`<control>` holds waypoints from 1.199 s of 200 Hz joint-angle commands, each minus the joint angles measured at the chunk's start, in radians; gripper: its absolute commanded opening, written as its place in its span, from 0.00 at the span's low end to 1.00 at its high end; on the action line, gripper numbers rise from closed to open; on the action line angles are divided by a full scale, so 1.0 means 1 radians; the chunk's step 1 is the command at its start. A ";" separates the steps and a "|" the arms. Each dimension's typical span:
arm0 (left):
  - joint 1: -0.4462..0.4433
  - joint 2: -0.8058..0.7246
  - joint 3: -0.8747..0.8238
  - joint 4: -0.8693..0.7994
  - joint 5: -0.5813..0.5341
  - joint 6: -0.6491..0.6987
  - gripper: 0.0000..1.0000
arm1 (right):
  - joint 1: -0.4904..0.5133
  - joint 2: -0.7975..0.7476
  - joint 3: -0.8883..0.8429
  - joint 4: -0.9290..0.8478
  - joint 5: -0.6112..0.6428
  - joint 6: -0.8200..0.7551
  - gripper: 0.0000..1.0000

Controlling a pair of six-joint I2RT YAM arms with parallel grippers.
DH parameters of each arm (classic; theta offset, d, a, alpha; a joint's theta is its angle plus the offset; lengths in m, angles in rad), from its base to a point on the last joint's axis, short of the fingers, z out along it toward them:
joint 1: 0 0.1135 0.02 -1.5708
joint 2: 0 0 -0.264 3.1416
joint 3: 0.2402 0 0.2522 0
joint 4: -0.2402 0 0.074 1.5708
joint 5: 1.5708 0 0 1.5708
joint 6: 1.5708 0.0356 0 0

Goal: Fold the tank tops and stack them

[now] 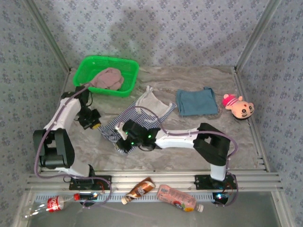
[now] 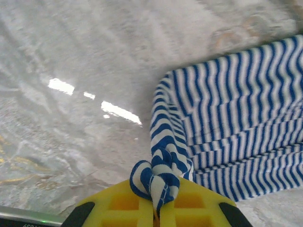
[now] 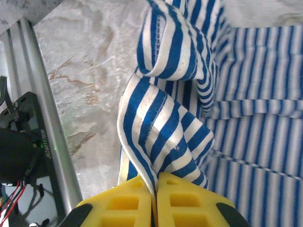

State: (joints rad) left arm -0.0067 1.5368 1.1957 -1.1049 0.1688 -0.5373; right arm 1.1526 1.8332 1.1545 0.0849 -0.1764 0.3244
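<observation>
Our left pincer (image 2: 156,208) and right pincer (image 3: 155,198) are each clamped on a bunched edge of the striped tank top (image 1: 156,106), centre frame on the bench (image 1: 156,163). We judge a clean fold needs both edges lifted level and taut. Whether these are hem or straps, we cannot tell.

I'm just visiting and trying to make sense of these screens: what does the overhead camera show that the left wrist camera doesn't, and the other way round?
Overhead gives the whole scene: a green basket holding the pink tank top, the teal tank top laid flat, a plush toy, bottles by the arm bases, and the right gripper. The left wrist gives close detail: the left gripper shut on a bunched corner of fabric, plus glare spots. Both share the striped tank top and the marbled table.
</observation>
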 commanded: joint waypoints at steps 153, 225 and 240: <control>-0.261 0.531 0.620 -0.035 -0.028 -0.103 0.14 | -0.420 -0.063 -0.164 -0.085 -0.314 -0.092 0.10; -0.270 0.646 0.748 -0.039 -0.047 -0.105 0.36 | -0.533 0.065 -0.088 -0.133 -0.303 -0.122 0.25; -0.268 0.638 0.787 -0.041 -0.062 -0.103 0.41 | -0.559 0.066 -0.078 -0.128 -0.270 -0.124 0.31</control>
State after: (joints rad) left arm -0.2760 2.1830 1.9095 -1.1255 0.1402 -0.6380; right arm 0.6281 1.8908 1.0302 -0.0135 -0.4778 0.2199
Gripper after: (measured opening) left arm 0.382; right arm 0.285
